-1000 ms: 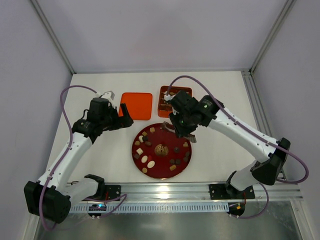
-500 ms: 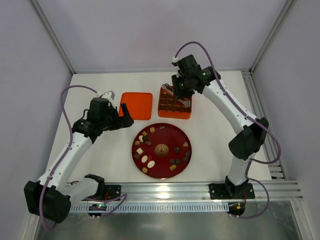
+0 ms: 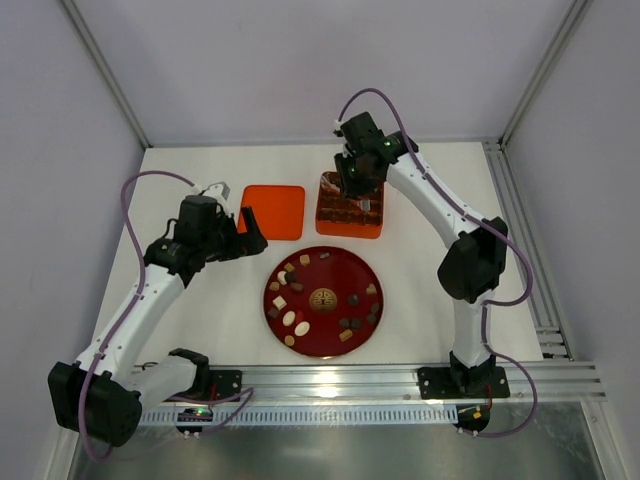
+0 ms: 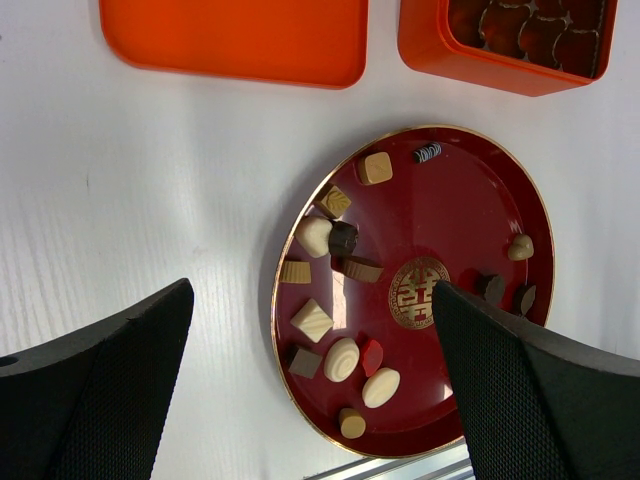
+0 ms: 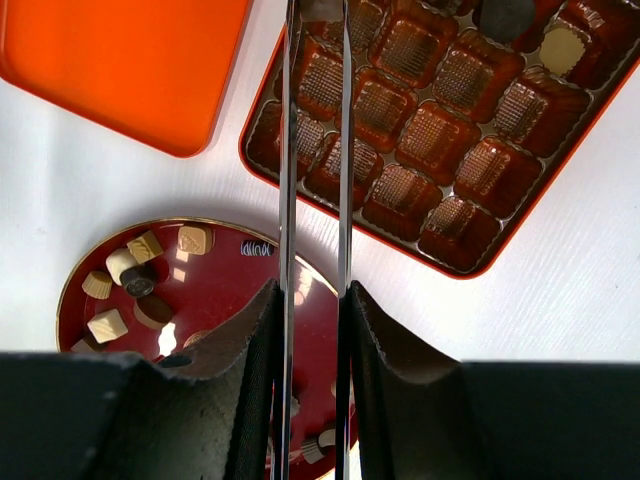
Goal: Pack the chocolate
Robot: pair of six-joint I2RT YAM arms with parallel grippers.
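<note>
At lower centre of the top view, the chocolate (image 3: 289,318) is seen scattered over the dark red plate (image 3: 335,275), which rests on the white table (image 3: 420,290). To the plate's left, the left gripper (image 3: 250,231) is held with its fingers spread wide. Further up, a flat orange lid (image 3: 273,210) is laid beside the orange tray (image 3: 348,228). Two pieces are seated in tray cells at the upper right of the right wrist view. Above the tray, the right gripper (image 5: 312,300) is pressed onto metal tweezers (image 5: 287,150). What lies between their tips cannot be told.
</note>
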